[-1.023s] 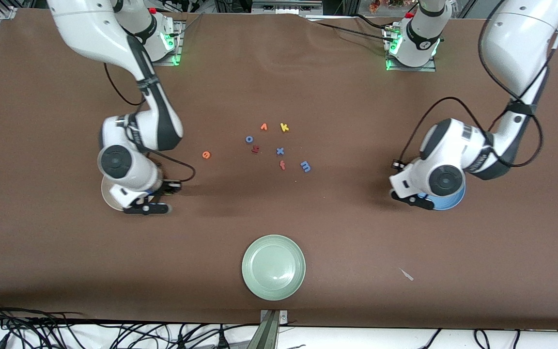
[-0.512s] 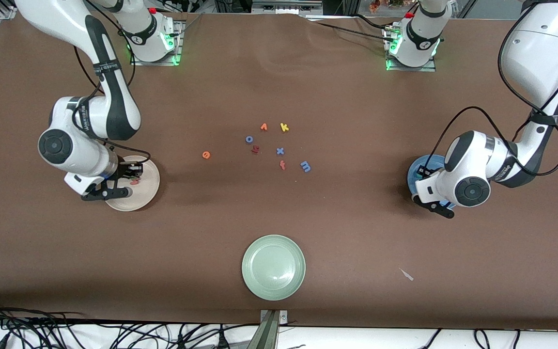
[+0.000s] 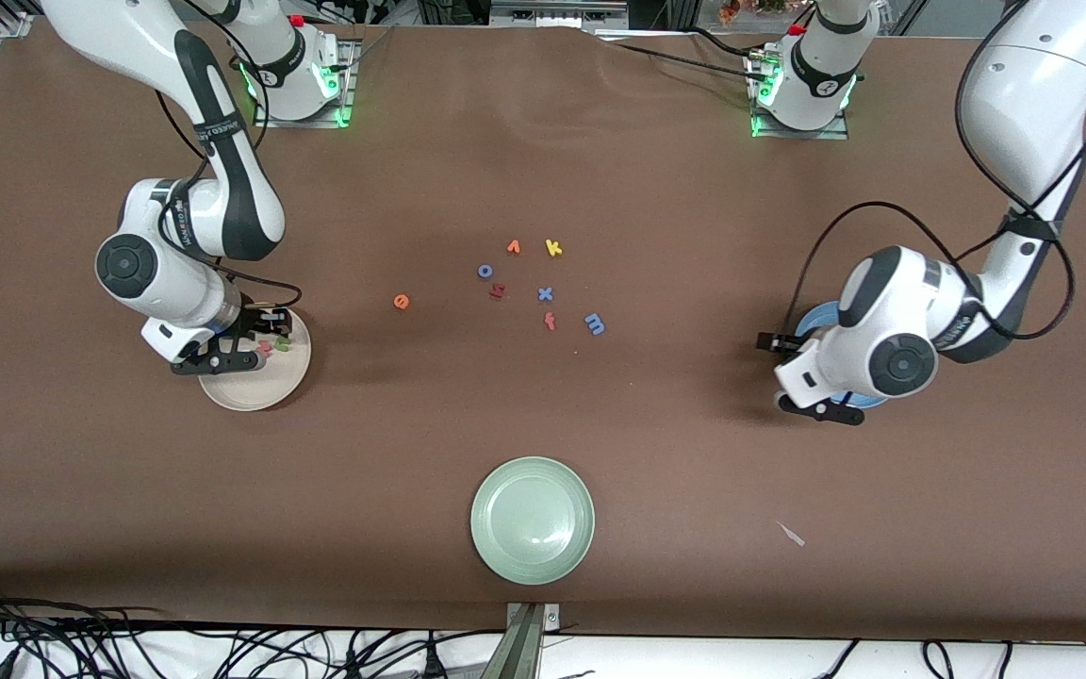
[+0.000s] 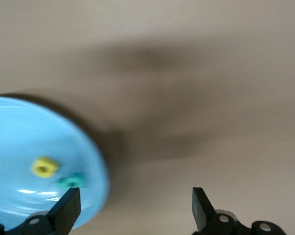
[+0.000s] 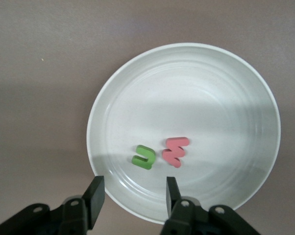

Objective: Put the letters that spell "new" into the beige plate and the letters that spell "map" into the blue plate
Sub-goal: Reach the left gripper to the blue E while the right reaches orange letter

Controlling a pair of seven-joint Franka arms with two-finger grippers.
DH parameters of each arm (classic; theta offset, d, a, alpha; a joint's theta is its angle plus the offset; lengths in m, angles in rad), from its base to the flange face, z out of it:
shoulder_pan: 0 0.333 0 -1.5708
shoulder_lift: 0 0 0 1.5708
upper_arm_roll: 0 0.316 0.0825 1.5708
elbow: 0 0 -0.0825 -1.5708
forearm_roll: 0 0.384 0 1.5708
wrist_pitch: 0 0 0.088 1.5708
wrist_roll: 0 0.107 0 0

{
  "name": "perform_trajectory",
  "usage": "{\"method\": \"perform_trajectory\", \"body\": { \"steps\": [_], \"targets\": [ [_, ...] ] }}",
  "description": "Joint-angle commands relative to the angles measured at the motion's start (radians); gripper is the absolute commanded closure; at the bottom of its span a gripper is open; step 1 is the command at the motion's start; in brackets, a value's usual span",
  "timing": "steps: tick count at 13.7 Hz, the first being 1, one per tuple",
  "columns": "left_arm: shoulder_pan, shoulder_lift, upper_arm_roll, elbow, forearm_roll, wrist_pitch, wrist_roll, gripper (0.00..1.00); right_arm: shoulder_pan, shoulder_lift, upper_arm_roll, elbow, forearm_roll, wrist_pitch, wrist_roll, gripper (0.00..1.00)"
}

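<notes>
The beige plate (image 3: 270,391) (image 5: 226,98) lies at the right arm's end of the table. A green n (image 3: 282,344) (image 5: 143,156) and a pinkish-red w (image 3: 265,348) (image 5: 175,151) rest in it. My right gripper (image 3: 251,344) (image 5: 133,196) hangs open over the plate's rim, holding nothing. The orange e (image 3: 401,302) and the blue m (image 3: 595,323) lie on the table. The blue plate (image 3: 812,322) (image 4: 20,127), mostly hidden under the left arm, holds a yellow letter (image 4: 43,167) and a teal letter (image 4: 71,182). My left gripper (image 3: 793,379) (image 4: 135,210) is wide open and empty beside that plate's edge.
Near the table's middle lie an orange v (image 3: 513,247), yellow k (image 3: 553,248), blue o (image 3: 485,271), dark red letter (image 3: 497,291), blue x (image 3: 545,294) and red letter (image 3: 550,322). A pale green plate (image 3: 532,519) sits nearest the front camera.
The right gripper has opened and the green n now lies in the beige plate beside the w. The left gripper has opened fully and still hangs at the blue plate's edge.
</notes>
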Motion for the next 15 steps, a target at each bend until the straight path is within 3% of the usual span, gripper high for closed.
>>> {"method": "perform_trajectory", "body": {
  "steps": [1, 6, 11, 15],
  "targets": [
    [-0.073, -0.004, -0.003, -0.013, -0.058, 0.069, -0.212, 0.00, 0.007, -0.033, 0.025, -0.020, 0.043, 0.009, 0.026, 0.36],
    [-0.249, 0.001, 0.000, -0.065, -0.069, 0.257, -0.693, 0.00, 0.019, -0.020, 0.154, 0.004, 0.057, 0.035, 0.280, 0.36],
    [-0.398, 0.042, 0.009, -0.073, -0.045, 0.417, -1.114, 0.00, 0.178, 0.035, 0.159, -0.009, 0.055, 0.150, 0.537, 0.36],
    [-0.446, 0.102, 0.018, -0.071, 0.145, 0.466, -1.349, 0.05, 0.232, 0.058, 0.159, -0.089, 0.054, 0.280, 0.600, 0.36]
  ]
}}
